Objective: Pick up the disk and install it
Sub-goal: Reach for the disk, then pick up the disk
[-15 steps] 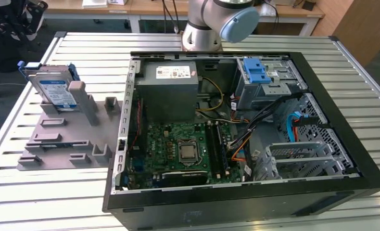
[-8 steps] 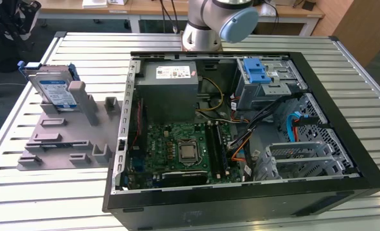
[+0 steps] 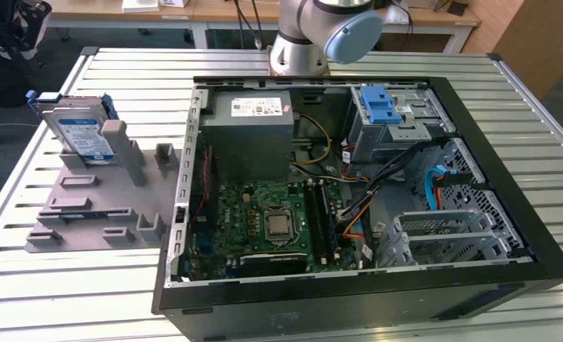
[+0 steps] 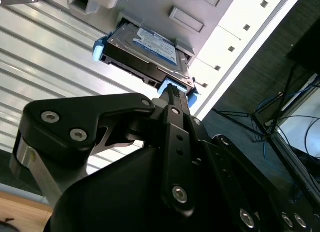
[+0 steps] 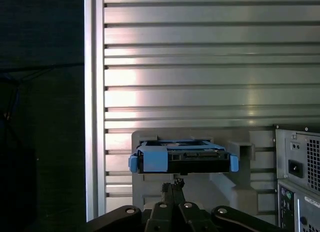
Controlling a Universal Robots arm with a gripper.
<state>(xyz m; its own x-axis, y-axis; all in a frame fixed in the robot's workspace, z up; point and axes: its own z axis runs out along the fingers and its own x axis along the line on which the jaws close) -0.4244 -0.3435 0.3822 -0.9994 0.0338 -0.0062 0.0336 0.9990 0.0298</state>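
not yet lifted: the disk (image 3: 79, 135), propped on edge in the grey holder (image 3: 91, 206) on the slatted desk (image 3: 73, 299), to the exterior view's left of the open computer case (image 3: 358, 308). lined up on its near end in both wrist views, jaws clenched on nothing and apart from it. looks like the approach stage; calls next for parting the jaws to straddle the disk.

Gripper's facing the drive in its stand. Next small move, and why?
Probably a short advance straight toward the silver-metal hard drive with blue side rails. In the first wrist view the gripper appears centred on its near edge, just short of it, and the drive sits in the grey plastic fixture, not yet lifted.
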